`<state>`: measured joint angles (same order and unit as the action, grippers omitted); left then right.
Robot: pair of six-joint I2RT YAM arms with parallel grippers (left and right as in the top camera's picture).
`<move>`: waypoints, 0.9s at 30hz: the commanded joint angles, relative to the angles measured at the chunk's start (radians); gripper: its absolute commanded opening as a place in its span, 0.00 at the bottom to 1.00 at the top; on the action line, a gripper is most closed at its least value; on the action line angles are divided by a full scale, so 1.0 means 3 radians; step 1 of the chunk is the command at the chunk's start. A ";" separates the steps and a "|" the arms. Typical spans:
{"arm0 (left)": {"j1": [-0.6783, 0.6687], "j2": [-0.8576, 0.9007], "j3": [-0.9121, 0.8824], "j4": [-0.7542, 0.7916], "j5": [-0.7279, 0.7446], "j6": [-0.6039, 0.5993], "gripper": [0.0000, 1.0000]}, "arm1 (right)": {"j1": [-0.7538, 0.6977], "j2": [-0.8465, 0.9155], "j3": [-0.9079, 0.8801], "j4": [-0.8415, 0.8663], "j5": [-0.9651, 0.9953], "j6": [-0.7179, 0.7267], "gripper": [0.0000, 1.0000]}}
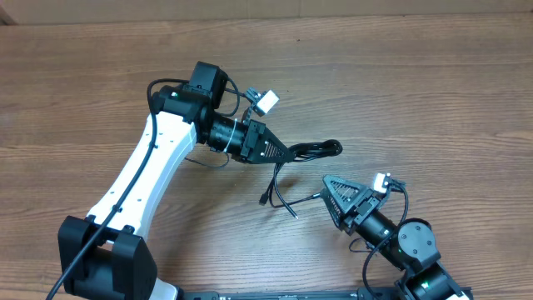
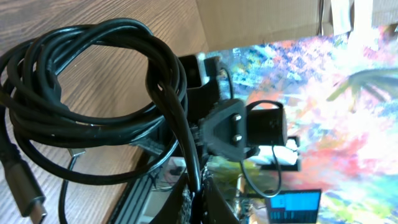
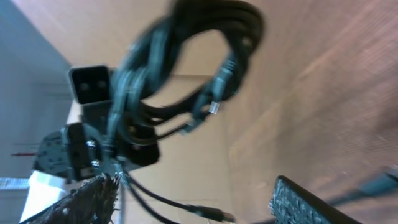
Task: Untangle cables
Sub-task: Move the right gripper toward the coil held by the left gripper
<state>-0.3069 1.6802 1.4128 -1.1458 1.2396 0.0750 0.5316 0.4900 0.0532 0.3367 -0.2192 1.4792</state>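
The left tool [image 1: 283, 152] is clamped on the coiled cables [image 1: 316, 151] over the bench [image 1: 433, 100]. The right tool [image 1: 329, 190], spread apart, hovers near their dangling ends. Grabbing the wrong strand could tighten the tangle.

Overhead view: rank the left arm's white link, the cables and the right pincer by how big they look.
1. left arm's white link
2. cables, thin but spread wide
3. right pincer, close to the cables' extent, so the order of these two is unsure
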 commanded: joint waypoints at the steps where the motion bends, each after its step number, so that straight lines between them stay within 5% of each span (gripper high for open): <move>1: -0.0006 -0.0023 0.0090 -0.0014 -0.0212 0.0533 0.04 | 0.0029 0.0062 0.0086 0.0205 0.0175 0.0019 0.72; 5: -0.0006 -0.0023 0.0090 -0.0022 -0.0769 0.1088 0.04 | 0.0029 0.0066 0.0086 0.0470 0.0114 0.0159 0.69; 12: -0.0038 -0.0023 0.0090 -0.0045 -0.0687 0.1326 0.05 | 0.0037 0.0137 0.0086 0.0507 0.0167 0.0567 0.65; 20: -0.0156 -0.0023 0.0090 -0.0609 -0.0675 0.2275 0.04 | 0.0048 0.0535 0.0086 0.0534 0.0332 0.0594 0.68; 27: -0.0156 -0.0023 0.0090 -0.0930 -0.0676 0.2681 0.04 | 0.0060 0.1045 0.0090 0.0979 0.0131 0.0669 0.49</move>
<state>-0.3538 1.6802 1.4151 -1.4010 1.0080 0.7292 0.5392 0.7498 0.0578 0.5678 -0.1524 1.6630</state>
